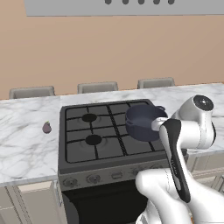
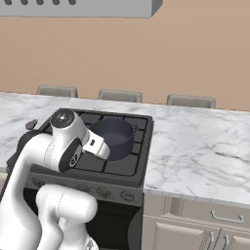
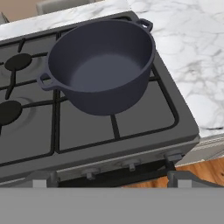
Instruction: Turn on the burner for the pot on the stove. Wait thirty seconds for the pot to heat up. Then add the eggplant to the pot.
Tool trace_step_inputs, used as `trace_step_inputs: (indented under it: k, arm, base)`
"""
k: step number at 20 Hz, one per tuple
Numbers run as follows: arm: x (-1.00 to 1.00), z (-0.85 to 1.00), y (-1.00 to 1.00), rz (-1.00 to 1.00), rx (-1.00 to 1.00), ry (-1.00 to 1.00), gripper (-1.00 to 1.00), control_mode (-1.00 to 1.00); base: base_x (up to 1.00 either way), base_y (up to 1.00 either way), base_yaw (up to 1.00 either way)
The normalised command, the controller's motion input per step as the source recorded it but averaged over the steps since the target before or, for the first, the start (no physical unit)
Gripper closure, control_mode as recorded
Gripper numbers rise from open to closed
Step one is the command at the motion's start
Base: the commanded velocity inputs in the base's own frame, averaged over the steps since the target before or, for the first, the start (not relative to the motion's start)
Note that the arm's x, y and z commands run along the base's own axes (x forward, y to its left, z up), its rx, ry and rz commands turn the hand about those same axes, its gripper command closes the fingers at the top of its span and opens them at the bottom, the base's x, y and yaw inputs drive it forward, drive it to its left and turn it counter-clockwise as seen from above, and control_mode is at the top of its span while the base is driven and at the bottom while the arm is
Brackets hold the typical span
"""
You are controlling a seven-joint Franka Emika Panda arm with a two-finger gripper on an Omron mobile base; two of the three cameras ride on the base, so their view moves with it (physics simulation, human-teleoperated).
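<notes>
The dark blue-grey pot point(image 3: 103, 61) stands empty on the right side of the stove point(image 3: 131, 122), over its back right grate. In the hand view my gripper point(image 3: 111, 180) is open, its two tips wide apart with nothing between them. It hovers above the stove's front edge, over the row of front knobs point(image 3: 131, 164). In the base views the pot point(image 1: 144, 120) point(image 2: 113, 136) sits just beyond my hand. The small purple eggplant point(image 1: 47, 127) point(image 2: 31, 124) lies on the marble counter left of the stove point(image 1: 109, 148), far from the gripper.
Marble counter point(image 2: 195, 146) runs on both sides of the stove. Three chair backs point(image 1: 97, 87) stand behind it, and a grey range hood point(image 1: 122, 6) hangs above. Cabinet drawers point(image 2: 224, 217) sit below the right counter. My own arm point(image 1: 177, 153) blocks the stove's front right.
</notes>
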Motion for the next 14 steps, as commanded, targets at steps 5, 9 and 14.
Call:
trace_step_inputs:
  k: [5, 9, 14]
  arm:
    - [0.00, 0.00, 0.00, 0.00, 0.00, 0.00, -1.00, -1.00]
    - [0.00, 0.00, 0.00, 0.00, 0.00, 0.00, -1.00, -1.00]
    - [0.00, 0.00, 0.00, 0.00, 0.00, 0.00, -1.00, -1.00]
  base:
    - [0.00, 0.00, 0.00]
    - [0.00, 0.00, 0.00]
    - [0.00, 0.00, 0.00]
